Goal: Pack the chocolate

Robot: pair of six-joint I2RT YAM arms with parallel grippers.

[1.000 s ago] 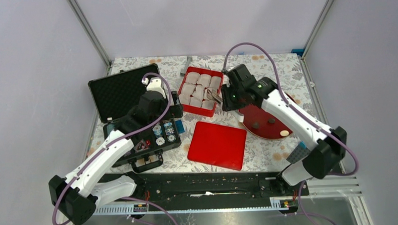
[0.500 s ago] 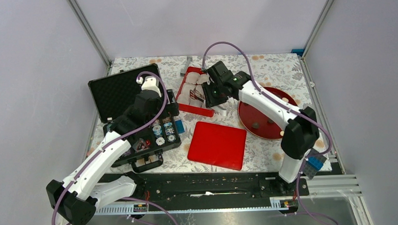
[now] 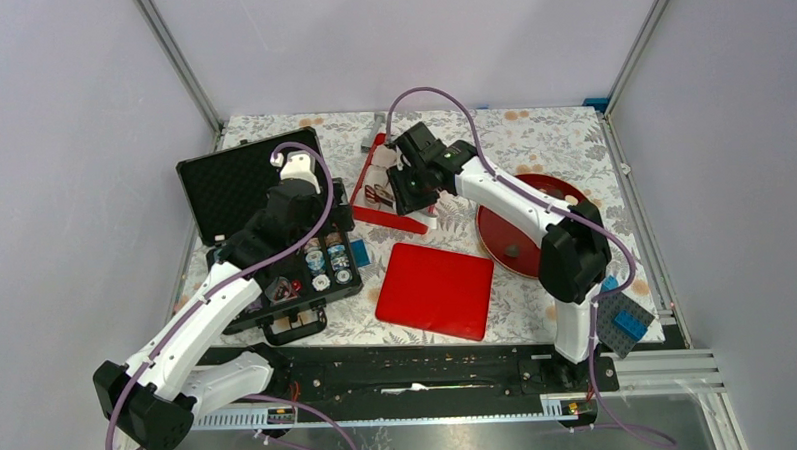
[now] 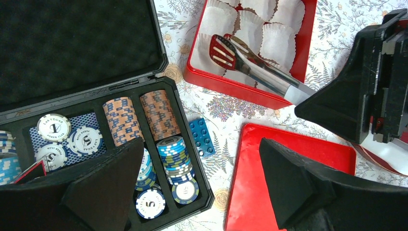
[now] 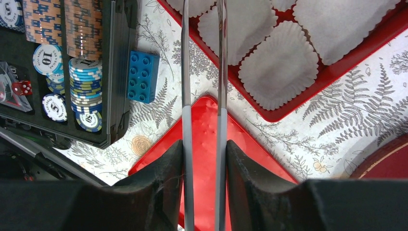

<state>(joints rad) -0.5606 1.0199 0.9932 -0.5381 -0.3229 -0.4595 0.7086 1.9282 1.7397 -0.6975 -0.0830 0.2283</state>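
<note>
We record a red box point(image 4: 240, 90), white pleated cups point(image 4: 278, 41), a red lid point(image 4: 250, 183), a dark red plate point(image 3: 500, 226), a dark brown chocolate point(image 3: 512, 249), a black case point(image 4: 77, 43), orange-and-blue striped chips point(image 4: 121, 120), a blue brick point(image 4: 201, 138), and a white cloth point(image 5: 346, 125) printed with grey ferns.

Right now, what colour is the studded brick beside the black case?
The brick is blue; the right wrist view shows it best.

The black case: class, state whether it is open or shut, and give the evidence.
Open. The black case has its foam-lined lid swung back, and the poker chips lie exposed in its compartments.
</note>
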